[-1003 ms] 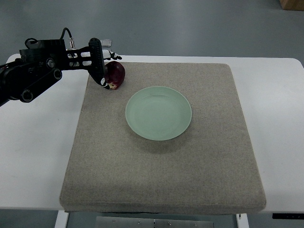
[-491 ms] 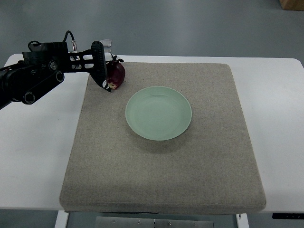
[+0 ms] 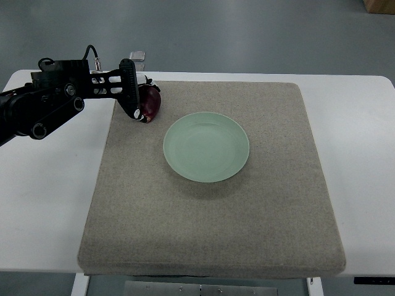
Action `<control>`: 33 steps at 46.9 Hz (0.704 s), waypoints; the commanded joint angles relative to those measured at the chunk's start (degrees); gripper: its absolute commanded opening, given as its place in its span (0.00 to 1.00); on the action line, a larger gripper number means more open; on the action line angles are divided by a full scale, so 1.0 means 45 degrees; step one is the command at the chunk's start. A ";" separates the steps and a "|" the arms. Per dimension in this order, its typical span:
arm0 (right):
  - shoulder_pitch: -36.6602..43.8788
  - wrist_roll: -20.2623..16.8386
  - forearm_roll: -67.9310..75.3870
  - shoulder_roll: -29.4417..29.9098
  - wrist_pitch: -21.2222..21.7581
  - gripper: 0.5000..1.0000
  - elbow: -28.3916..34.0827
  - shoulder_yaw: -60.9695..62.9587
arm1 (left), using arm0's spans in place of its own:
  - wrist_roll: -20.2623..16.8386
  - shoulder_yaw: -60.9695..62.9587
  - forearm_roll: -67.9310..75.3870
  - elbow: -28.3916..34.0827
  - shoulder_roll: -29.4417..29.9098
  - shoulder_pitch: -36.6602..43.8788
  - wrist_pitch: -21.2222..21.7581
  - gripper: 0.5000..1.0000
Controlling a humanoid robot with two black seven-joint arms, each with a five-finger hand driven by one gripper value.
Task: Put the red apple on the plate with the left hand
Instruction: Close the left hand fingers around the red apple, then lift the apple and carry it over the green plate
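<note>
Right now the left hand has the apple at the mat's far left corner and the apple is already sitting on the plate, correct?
Not quite. The top view shows the left hand closed on the apple at the far left corner of the mat, but the apple is not on the plate; it sits apart from it, and the plate holds nothing.

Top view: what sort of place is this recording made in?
Probably a lab test bench: a plain white table on a grey floor, a beige felt mat, one pale green ceramic plate.
</note>
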 commanded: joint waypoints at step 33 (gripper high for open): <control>0.0000 0.0001 0.0000 0.0000 0.0000 0.93 0.0005 0.0000 | -0.0018 0.0002 0.0028 -0.6384 0.2480 -0.0287 0.0410 0.00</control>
